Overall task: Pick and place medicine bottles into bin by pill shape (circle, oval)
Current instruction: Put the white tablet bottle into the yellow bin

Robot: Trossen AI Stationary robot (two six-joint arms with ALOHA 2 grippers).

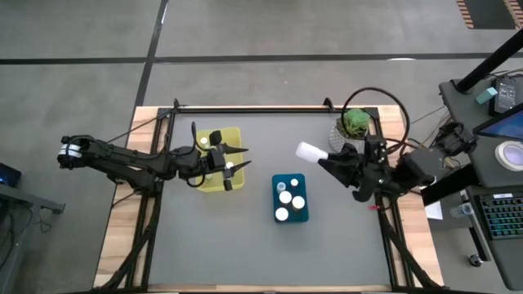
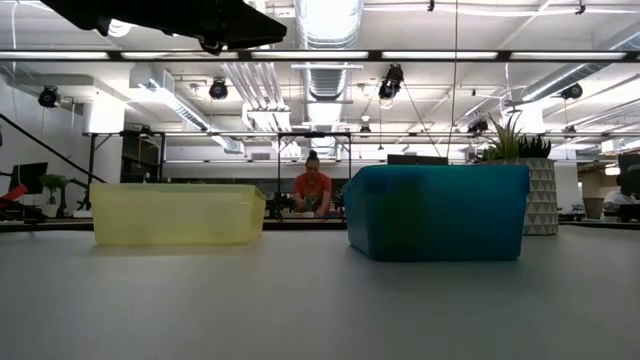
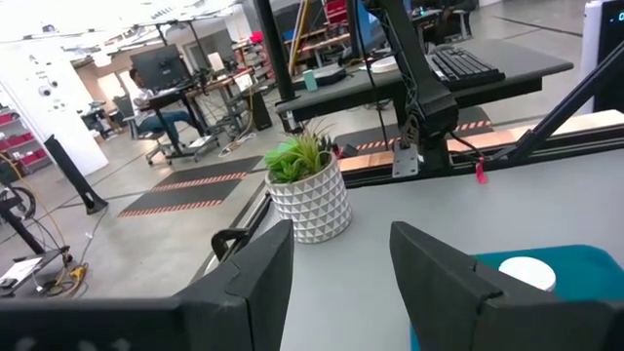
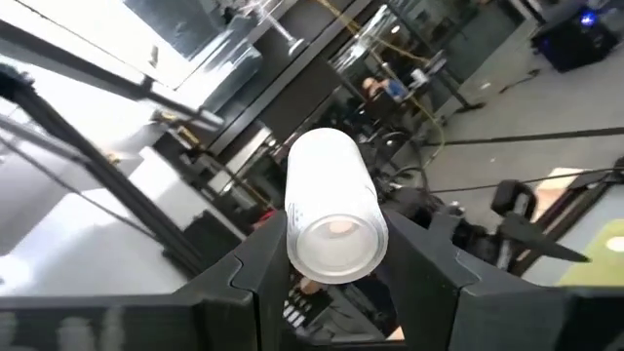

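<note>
Sorting nearly complete: teal bin (image 1: pixel 303 219) holds five white-capped bottles (image 1: pixel 288 198), yellow bin (image 1: pixel 234 135) at least two, right gripper (image 1: pixel 322 158) clamps one white bottle (image 1: pixel 310 152) aloft beside the teal bin, left gripper (image 1: pixel 239 160) empty, parted over yellow bin.

left gripper (image 3: pixel 336 283): dark fingers apart, empty
plant: green, in white faceted pot (image 3: pixel 310 200), on grey table (image 3: pixel 487 210)
bin: teal plastic (image 3: pixel 565 268), white round cap (image 3: pixel 526 274) inside
</note>
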